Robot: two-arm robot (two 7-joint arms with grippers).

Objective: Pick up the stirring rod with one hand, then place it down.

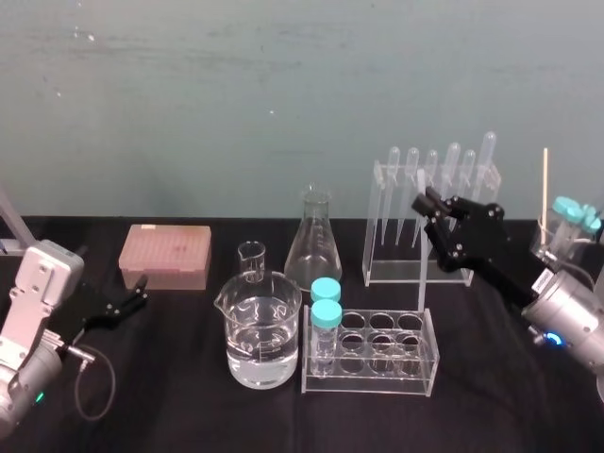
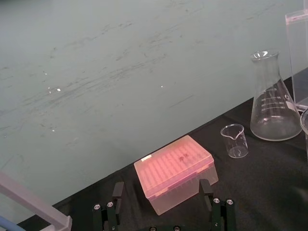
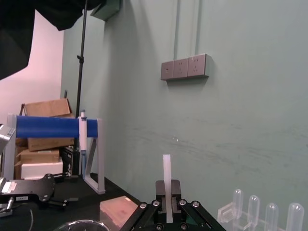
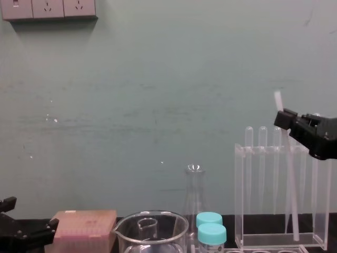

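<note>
Two claws, head view: right gripper [image 1: 432,209] clenched on the stirring rod [image 1: 422,283], before the pipette rack [image 1: 374,226]; left gripper [image 1: 135,300] low beside the pink box [image 1: 164,255].
Left wrist view: left fingers [image 2: 117,192] spread wide, holding nothing.
Right wrist view: rod upright between pinched fingers.
Chest view: rod slightly tilted, top poking above the claw.

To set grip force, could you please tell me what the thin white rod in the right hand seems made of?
The long, thin translucent-white rod looks like frosted glass, possibly plastic: milky, semi-see-through, perfectly straight where the right hand clamps it.
</note>
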